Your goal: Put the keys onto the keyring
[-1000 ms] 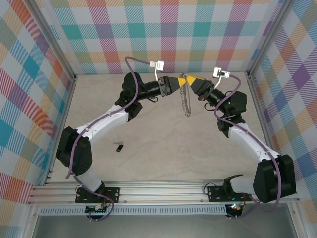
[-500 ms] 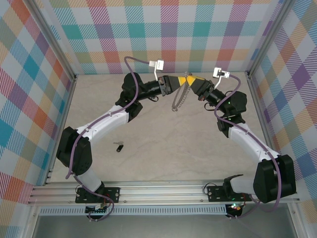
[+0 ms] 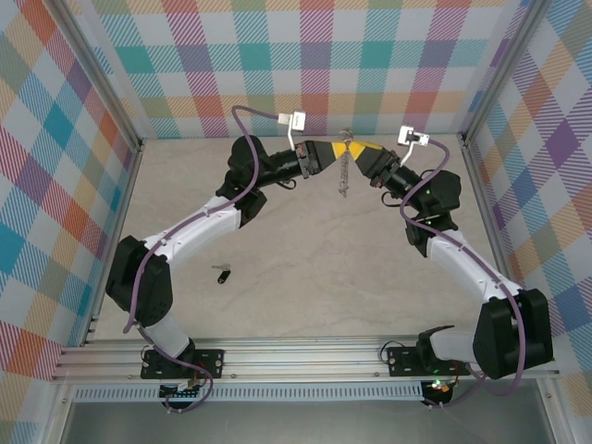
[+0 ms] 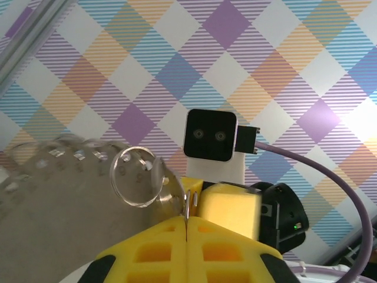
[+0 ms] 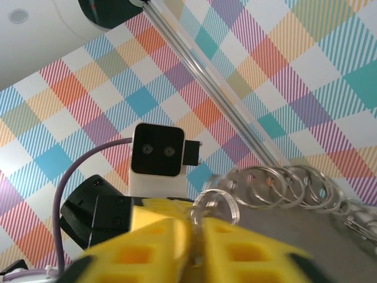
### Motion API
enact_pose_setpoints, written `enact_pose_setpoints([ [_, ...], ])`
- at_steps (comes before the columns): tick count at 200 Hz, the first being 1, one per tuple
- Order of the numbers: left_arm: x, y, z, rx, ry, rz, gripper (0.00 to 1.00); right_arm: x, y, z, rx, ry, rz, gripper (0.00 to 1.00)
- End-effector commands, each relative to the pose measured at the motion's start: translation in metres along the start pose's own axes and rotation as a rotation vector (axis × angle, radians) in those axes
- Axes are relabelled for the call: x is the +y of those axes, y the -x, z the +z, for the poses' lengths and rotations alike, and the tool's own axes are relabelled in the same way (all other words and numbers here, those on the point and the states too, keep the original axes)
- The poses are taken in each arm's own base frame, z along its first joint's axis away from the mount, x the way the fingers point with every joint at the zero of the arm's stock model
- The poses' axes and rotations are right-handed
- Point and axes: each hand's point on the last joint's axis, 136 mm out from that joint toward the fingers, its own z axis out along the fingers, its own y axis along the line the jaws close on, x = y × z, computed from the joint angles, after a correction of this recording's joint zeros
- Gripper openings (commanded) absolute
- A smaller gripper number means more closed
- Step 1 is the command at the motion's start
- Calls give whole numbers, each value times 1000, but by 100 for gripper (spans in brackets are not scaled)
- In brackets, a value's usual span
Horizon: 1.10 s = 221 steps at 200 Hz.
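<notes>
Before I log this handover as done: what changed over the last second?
The left gripper closed on the keyring. The keyring swung out to the left and back, and now hangs straight between the two grippers, looking shorter than before. The right gripper has begun to open. The key stayed where it was on the table.

walls [image 3: 305,65]: we see plaid in teal, orange, purple, yellow and pink, with striped white squares
worktop [image 3: 305,277]: we see beige with faint marbling
left pincer [image 3: 331,150]: we see yellow fingers
right pincer [image 3: 355,150]: we see the same yellow
keyring [image 3: 344,174]: we see silver-grey metal
key [image 3: 223,274]: we see a dark head and a silvery blade
arms [image 3: 199,222]: we see white links and black joints
cables [image 3: 245,116]: we see purple
wrist cameras [image 4: 211,137]: we see black faces on white mounts
</notes>
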Motion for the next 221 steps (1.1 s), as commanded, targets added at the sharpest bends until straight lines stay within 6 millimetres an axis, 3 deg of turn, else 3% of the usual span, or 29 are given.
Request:
enact_pose_setpoints([
  [1, -22, 3, 2, 18, -46, 93, 0, 8, 12, -9, -25, -20, -26, 36],
  [29, -25, -2, -2, 69, -30, 161, 0, 6, 23, -29, -33, -86, -24, 43],
  [59, -28, -7, -7, 129, -28, 226, 0, 15, 18, -37, 33, -120, -40, 44],
  [124, -39, -23, -20, 268, -32, 383, 0, 26, -10, -37, 233, -76, -29, 39],
  [221, -40, -25, -22, 305, -37, 401, 0, 35, -30, -39, 339, 22, 4, 35],
])
